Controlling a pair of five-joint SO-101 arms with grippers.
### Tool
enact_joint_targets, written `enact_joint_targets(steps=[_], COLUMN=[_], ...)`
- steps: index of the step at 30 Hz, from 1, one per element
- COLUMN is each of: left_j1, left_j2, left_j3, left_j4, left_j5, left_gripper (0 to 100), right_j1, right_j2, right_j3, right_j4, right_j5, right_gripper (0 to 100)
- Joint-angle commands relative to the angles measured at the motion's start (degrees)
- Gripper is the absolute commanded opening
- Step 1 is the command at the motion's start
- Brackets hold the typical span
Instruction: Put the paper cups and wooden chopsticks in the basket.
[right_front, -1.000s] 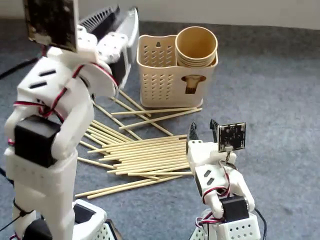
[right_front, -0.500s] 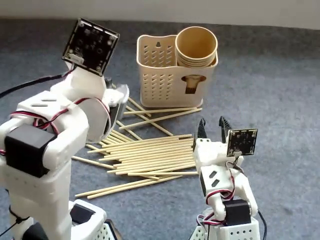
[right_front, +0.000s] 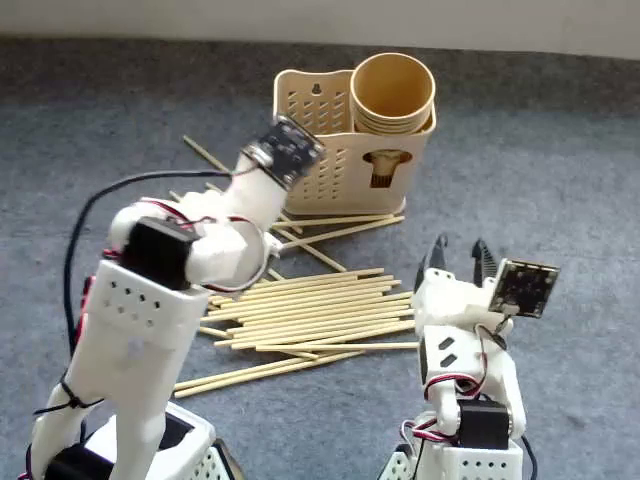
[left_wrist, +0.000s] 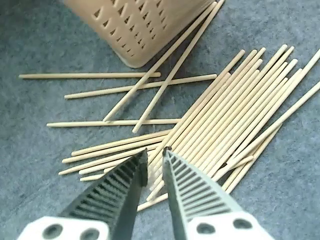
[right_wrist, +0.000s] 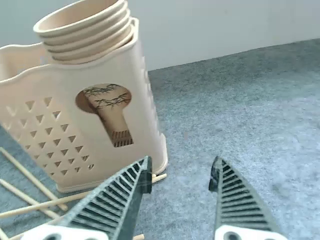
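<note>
Above the chopsticks (left_wrist: 225, 110), left jaws narrow; near the basket (right_wrist: 50, 135), right jaws wide.

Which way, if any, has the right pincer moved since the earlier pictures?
Yes: the right pincer has shifted rightward, away from the chopsticks, relative to the basket.

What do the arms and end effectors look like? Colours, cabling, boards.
The left arm and right arm have white plastic shells, black servos and red-black-white wire bundles. A black cable loops beside the left one. Each wrist carries a dark square camera board. The left end effector and right end effector have dark, ridged, tapering fingers.
</note>
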Motion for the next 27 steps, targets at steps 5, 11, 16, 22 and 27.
enact_joint_targets(steps=[5, 11, 16, 22, 27], left_j1=[14.81, 20.26, 20.18, 20.53, 21.41], left_j2=[-0.84, -0.75, -0.75, -0.66, -0.48], left_j3=[21.14, 35.03, 39.69, 42.24, 42.86], left_j4=[-20.40, -34.64, -41.85, -45.27, -45.01], left_j5=[-0.79, -0.44, -0.35, -0.62, -0.70], left_gripper=[7, 9, 14, 13, 13], right_j1=[8.66, 12.70, 12.53, 12.44, 12.35], right_j2=[-0.75, -0.75, -0.75, -0.75, -0.75], right_j3=[-0.92, -0.92, -0.92, -0.92, -0.84], right_j4=[-5.23, -7.34, -7.34, -7.34, -7.34], right_j5=[-0.97, -1.05, -1.05, -1.05, -1.05], right_gripper=[19.8, 19.8, 19.8, 19.8, 19.8])
